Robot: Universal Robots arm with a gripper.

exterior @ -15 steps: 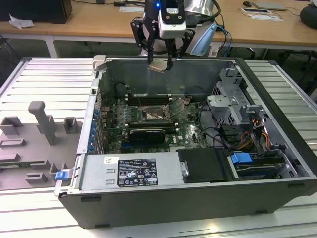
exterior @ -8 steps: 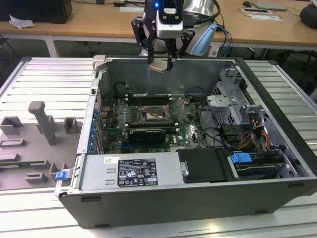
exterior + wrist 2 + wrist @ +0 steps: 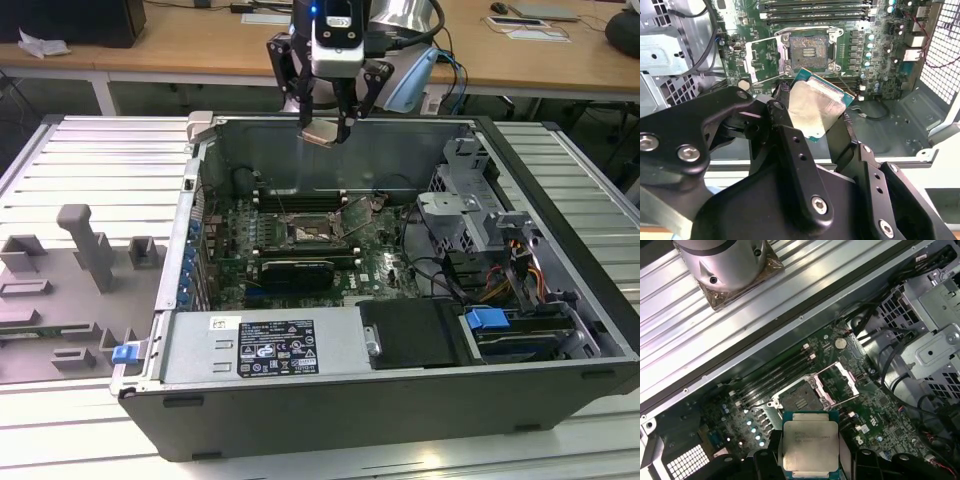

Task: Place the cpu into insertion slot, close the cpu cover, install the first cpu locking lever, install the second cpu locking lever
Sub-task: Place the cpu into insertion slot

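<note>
The jaws are clamped on the cpu (image 3: 320, 133), gripping 2 opposite edges, and hold it high over the case (image 3: 300, 400), well apart from the slot (image 3: 807, 47). The cover (image 3: 762, 60) lies folded back. The cpu is judged light, stiff, slick-topped and fragile underneath, so only an edge grip is suitable.

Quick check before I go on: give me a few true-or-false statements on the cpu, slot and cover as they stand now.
1. The gripper is shut on the cpu. True.
2. The cpu already sits in the insertion slot. False: it is held in the air, apart from the slot, which is empty.
3. The cpu cover is closed over the slot. False: it is swung open beside it.
4. The cpu's silvery top shows in both wrist views. True.
</note>
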